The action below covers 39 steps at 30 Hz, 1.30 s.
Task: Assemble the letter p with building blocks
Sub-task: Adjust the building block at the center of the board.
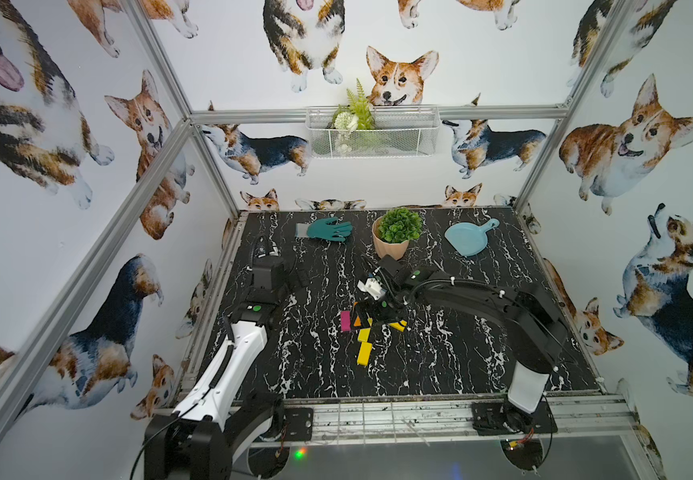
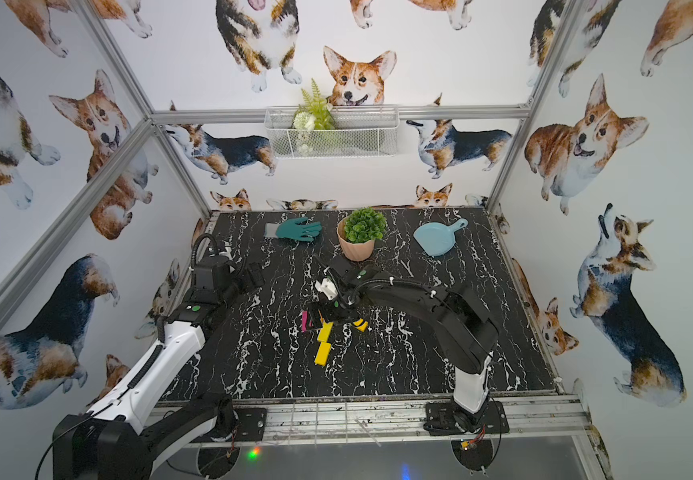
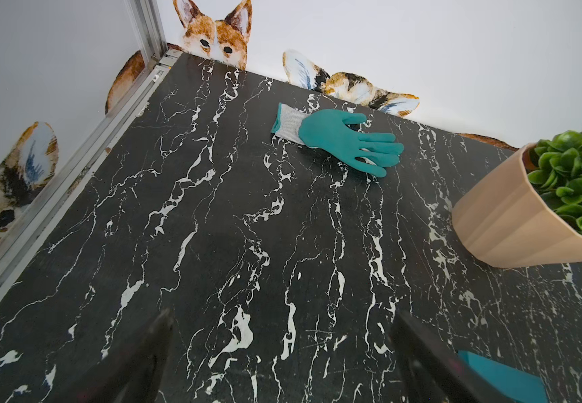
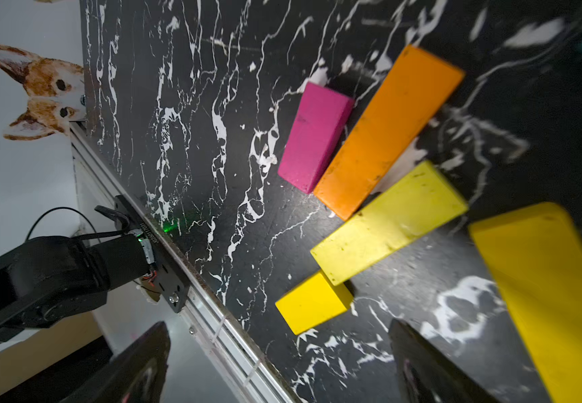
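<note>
while right gripper (image 1: 372,315) hovers over blocks (image 1: 364,352), potted plant (image 1: 399,226) stands near.

You see only one line of small white characters (image 4: 147,234) on the black mounting plate (image 4: 170,279), too small to read.

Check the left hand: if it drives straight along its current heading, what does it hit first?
Probably the bare table top: the open left hand tilts down toward it. The teal glove lies farther along that line, and the plant pot is off to one side. Depth is hard to judge.
</note>
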Available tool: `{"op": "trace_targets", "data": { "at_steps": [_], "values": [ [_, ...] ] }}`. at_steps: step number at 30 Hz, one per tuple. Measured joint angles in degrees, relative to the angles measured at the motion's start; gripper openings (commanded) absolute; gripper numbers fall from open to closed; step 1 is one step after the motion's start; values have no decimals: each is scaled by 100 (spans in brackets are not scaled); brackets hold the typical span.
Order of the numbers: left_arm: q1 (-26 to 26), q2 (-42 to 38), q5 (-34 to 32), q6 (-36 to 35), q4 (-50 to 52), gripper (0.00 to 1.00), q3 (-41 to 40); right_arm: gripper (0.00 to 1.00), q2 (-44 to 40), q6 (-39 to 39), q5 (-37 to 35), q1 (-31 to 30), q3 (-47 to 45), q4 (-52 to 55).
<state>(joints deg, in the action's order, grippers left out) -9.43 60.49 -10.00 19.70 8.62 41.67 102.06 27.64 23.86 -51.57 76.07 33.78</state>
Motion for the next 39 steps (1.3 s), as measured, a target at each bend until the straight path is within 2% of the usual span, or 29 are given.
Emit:
{"op": "trace_targets", "data": {
  "at_steps": [3, 7, 13, 23, 33, 36, 39],
  "values": [
    [0, 55, 2, 7, -17, 100, 0, 100, -219, -424, -643, 92, -114, 374],
    [0, 162, 46, 46, -57, 100, -2, 100, -103, -872, -1381, 409, -234, 726],
    [-2, 267, 127, 105, -68, 100, 11, 100, 481, -1259, -1897, 907, 219, 796],
    [-2, 350, 216, 236, -168, 100, -33, 100, 732, -1224, -1200, 872, -179, 531],
    [0, 367, 214, 254, -262, 100, -44, 98, 752, -883, -417, 13, -103, 374],
    [0, 337, 212, 254, -275, 100, -61, 100, 748, -861, -640, 48, 125, 487],
    [-2, 315, 214, 254, -280, 100, -66, 100, 660, -1156, -1025, 201, 407, 704]
  ]
}}
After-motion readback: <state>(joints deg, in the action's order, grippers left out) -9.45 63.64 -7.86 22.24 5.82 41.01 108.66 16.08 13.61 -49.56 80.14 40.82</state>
